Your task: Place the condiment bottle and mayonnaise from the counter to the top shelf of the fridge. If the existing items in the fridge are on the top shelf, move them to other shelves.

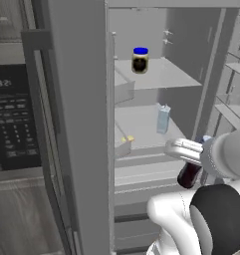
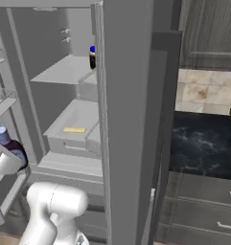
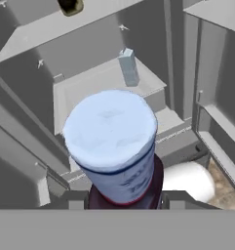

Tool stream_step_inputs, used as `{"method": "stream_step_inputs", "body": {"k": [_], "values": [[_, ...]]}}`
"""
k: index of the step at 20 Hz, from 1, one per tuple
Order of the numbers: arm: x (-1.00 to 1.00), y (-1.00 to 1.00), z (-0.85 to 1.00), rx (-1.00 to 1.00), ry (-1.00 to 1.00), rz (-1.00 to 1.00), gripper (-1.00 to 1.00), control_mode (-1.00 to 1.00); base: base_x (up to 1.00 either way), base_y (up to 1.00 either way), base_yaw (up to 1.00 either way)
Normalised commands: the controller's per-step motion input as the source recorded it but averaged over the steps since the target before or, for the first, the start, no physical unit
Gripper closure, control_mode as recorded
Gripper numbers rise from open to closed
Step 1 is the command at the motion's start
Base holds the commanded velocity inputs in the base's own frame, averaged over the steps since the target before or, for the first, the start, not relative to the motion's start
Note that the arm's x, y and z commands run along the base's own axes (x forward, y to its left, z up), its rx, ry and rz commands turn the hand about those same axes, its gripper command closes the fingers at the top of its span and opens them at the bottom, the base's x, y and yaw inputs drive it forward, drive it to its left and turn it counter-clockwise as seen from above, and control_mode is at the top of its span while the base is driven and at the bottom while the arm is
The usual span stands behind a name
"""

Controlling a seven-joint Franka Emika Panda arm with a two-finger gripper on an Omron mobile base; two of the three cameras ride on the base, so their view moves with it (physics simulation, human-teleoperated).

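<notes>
The mayonnaise (image 1: 140, 60) already stands on the fridge's top shelf (image 1: 164, 74). The hand (image 1: 191, 158) apparently pinches the condiment bottle (image 1: 190, 172) just below the cap before the open fridge; shelving it remains.

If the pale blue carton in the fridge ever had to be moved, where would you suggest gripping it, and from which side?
Probably around its middle, across the narrow body, coming in level from the open front. The carton stands upright and slim, and the top shelf overhead leaves little room for a reach from above.
</notes>
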Motion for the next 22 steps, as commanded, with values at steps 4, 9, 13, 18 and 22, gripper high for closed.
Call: {"method": "stream_step_inputs", "body": {"k": [4, 9, 13, 18, 22], "values": [[0.00, 0.00, 0.00, 0.00, 0.00, 0.00, 1.00, 1.00, 0.56, 0.11, 0.00], [0.00, 0.00, 0.00, 0.00, 0.00, 0.00, 1.00, 1.00, 0.60, 0.11, 0.00], [0.00, 0.00, 0.00, 0.00, 0.00, 0.00, 1.00, 1.00, 0.43, 0.27, 0.02], [0.41, 0.15, 0.52, -0.03, 0.00, 0.10, 1.00, -1.00, 0.08, 0.07, 0.01], [0.66, 0.03, 0.70, -0.02, 0.00, 0.20, 1.00, -1.00, 0.00, 0.00, 0.00]]}}
